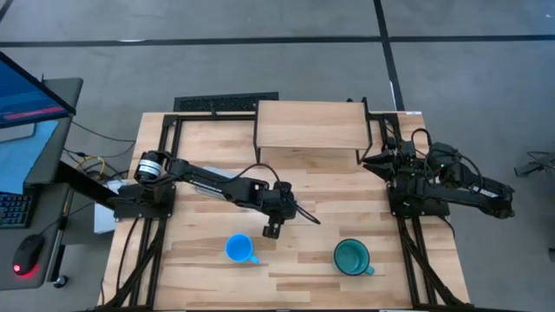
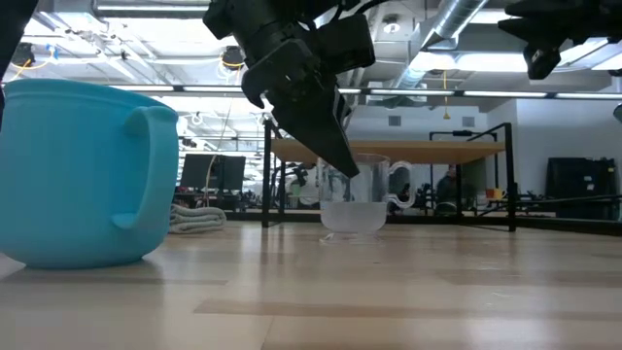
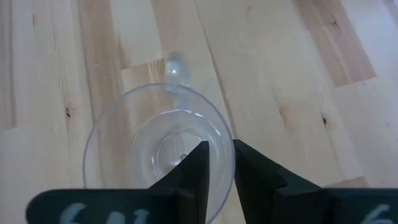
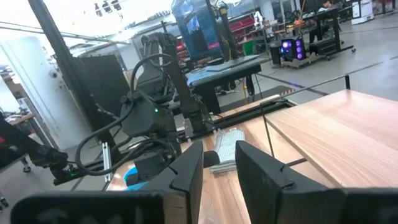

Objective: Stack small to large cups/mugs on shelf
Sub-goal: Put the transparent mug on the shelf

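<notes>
Since the tiny clear glass cup goes on the shelf first, I start from it: it stands upright on the table, near the middle, between the shelf behind it and the two mugs in front. I judge it light, stiff, slick and easy to chip or tip, so the thin rim wall seems the sensible place to take it, with the handle left free. My left hand is right there, fingers drawn narrow, one inside the cup and one outside, straddling the rim on the side away from the handle; I read that as a pinch on the wall, though the cup is not yet lifted off the table. The blue mug sits just in front of the left hand and the teal-green mug farther toward the right side, both untouched. My right hand waits beside the shelf's right end, partly open and holding nothing.
</notes>
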Robot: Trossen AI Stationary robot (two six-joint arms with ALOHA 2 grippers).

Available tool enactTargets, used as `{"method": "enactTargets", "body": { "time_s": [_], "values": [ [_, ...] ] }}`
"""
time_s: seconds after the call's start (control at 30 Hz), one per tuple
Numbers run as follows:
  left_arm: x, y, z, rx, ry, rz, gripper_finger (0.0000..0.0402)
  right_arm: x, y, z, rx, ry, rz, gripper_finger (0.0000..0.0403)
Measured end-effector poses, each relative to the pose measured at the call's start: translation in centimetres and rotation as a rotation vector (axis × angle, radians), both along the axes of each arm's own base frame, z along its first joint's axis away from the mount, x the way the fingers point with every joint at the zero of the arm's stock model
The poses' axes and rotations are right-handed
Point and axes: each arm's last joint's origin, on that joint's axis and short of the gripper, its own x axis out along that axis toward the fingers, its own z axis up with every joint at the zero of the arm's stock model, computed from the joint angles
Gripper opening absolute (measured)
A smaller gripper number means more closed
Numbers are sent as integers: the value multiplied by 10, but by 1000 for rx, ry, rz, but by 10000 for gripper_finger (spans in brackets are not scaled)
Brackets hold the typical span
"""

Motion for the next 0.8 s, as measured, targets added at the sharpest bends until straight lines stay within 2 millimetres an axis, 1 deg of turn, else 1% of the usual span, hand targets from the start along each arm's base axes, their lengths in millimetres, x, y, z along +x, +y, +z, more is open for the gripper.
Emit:
{"method": "enactTargets", "body": {
  "time_s": [0.17,0.37,0.47,0.53,0.63,0.8],
  "values": [
    [0,0,0,-5,0,4,7,0,0,0,0,0,0,118],
    [0,1,0,-4,-2,44,2,0,0,0,0,0,0,118],
    [-1,3,4,-42,-6,74,1,0,0,0,0,0,0,118],
    [-1,3,10,-70,-10,84,1,0,0,0,0,2,0,118],
    [1,3,24,-70,-13,86,1,0,0,-1,1,7,0,118],
    [7,10,58,-67,2,100,0,0,0,-1,1,7,0,118]
  ]
}}
